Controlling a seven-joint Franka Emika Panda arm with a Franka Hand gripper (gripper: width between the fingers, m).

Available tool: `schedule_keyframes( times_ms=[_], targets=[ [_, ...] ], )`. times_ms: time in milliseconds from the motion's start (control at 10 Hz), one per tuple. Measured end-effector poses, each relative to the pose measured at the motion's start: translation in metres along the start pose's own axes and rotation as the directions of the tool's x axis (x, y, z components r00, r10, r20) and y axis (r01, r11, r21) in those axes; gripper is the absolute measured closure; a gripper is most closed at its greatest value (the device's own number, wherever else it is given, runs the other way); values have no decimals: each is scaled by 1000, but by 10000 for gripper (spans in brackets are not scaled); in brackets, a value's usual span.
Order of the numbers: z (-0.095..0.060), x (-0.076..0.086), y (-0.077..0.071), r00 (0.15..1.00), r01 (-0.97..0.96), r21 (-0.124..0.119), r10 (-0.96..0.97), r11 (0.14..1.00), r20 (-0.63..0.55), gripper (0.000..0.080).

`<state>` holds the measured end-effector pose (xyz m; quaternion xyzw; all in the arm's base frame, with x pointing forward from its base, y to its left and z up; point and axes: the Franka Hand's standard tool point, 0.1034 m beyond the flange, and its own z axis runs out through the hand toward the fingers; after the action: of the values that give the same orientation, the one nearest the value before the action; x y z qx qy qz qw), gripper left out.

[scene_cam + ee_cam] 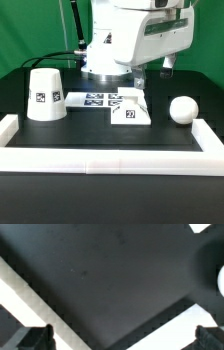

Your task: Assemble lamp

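Note:
The white cone shade (45, 95) stands on the black table at the exterior view's left. The flat square base (133, 110) lies near the middle, with a tag on its front. The round-headed bulb (182, 108) lies on the table at the exterior view's right. My gripper (152, 72) hangs above and behind the base, touching none of them. In the wrist view my gripper (120, 339) is open and empty. Its fingertips (35, 339) are wide apart over bare dark table. A white rounded shape (219, 277) shows at that frame's edge; I cannot tell which part it is.
The marker board (98, 99) lies flat between the shade and the base. White border rails (110, 157) frame the table's front and sides. White bands (15, 291) cross the wrist view's corners. Cables hang behind the arm.

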<state>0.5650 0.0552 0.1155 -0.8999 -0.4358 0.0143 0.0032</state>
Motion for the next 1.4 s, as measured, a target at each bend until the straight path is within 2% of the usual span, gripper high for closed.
schedule_keyframes(
  times_ms=[1100, 1300, 1400],
  targets=[
    [1, -3, 0, 1000, -12, -1, 12, 1000, -1, 100],
    [7, -31, -16, 985, -174, -13, 174, 985, -4, 100],
    [13, -41, -24, 971, -240, -6, 240, 971, 7, 100]
  ],
)
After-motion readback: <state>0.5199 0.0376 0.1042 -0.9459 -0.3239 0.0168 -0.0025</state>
